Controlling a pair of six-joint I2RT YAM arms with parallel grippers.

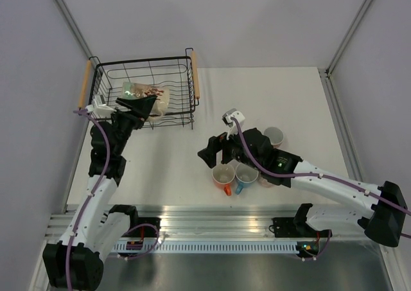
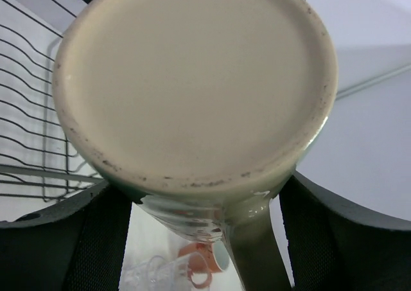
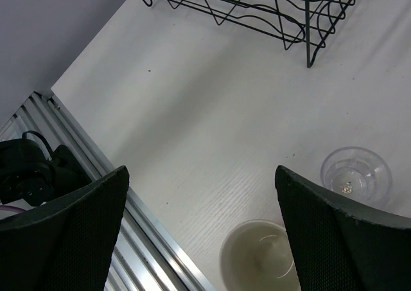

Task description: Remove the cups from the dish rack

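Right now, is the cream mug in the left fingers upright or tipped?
Tipped. Left wrist view: the cream mug has its base facing the camera, gripped between the fingers, handle pointing down, dish rack wires behind.

Bare table (image 1: 170,166) is lying open between the dish rack (image 1: 194,80) and the cups (image 1: 224,174), which are clustering close around the right gripper (image 1: 210,155).

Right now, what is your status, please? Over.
Left gripper shut on cream mug, at dish rack. Right gripper open, empty, above table. No obstruction seen.
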